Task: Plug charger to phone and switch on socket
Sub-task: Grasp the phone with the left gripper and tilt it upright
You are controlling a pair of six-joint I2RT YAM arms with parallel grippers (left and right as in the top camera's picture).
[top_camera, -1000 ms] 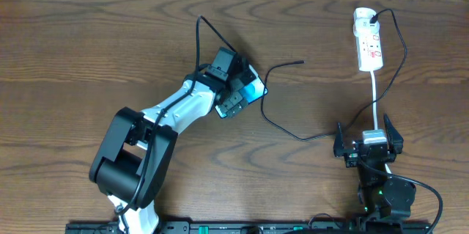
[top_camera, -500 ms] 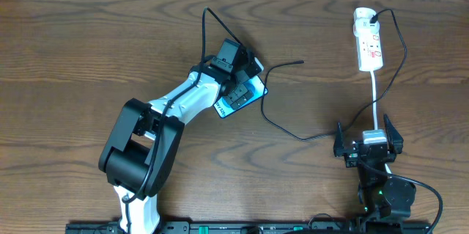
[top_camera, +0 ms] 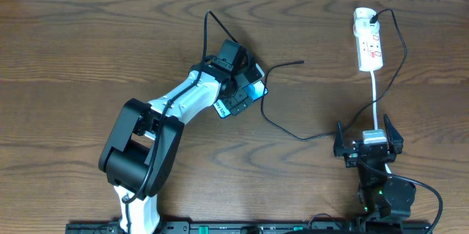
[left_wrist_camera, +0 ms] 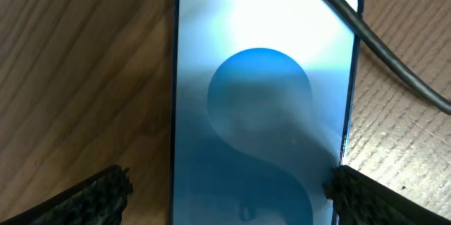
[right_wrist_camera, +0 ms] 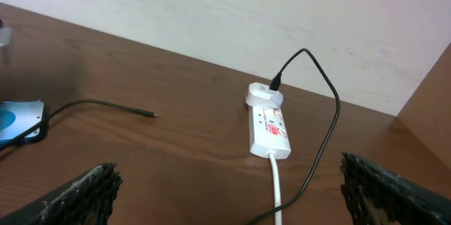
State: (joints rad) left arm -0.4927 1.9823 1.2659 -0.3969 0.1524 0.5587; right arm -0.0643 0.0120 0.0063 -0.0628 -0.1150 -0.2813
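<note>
The right claw [top_camera: 364,127] sits at the near right of the table [top_camera: 88,43], its two fingers spread as wide as they go and gripping nothing. The socket's white cord [top_camera: 375,94] runs on the wood between them, and whether it touches them cannot be told.

The surface is dark brown wood with a clear grain.

Farther in and to the left of centre, the left claw [top_camera: 240,87] hangs over the phone [top_camera: 254,91], also spread wide. In the left wrist view its fingertips [left_wrist_camera: 106,193] stand on either side of the phone's near end. The left one is clear of the edge. The right one is at the edge, and contact there cannot be judged. It is clamped on nothing. The phone lies flat, screen up, showing blue and white. A black cable crosses its far right corner in that view, too blurred to say whether it rests on the glass.

The charger [top_camera: 286,65] has its connector tip lying loose on the wood, right of the phone and apart from it. The cable curves near, then sweeps right past the right claw and out to the far right.

There it ends in a plug [top_camera: 374,20] seated in the far end of the socket [top_camera: 368,43], a white strip with red marks.

Beyond the table's far edge stands a plain pale wall [right_wrist_camera: 211,13].
</note>
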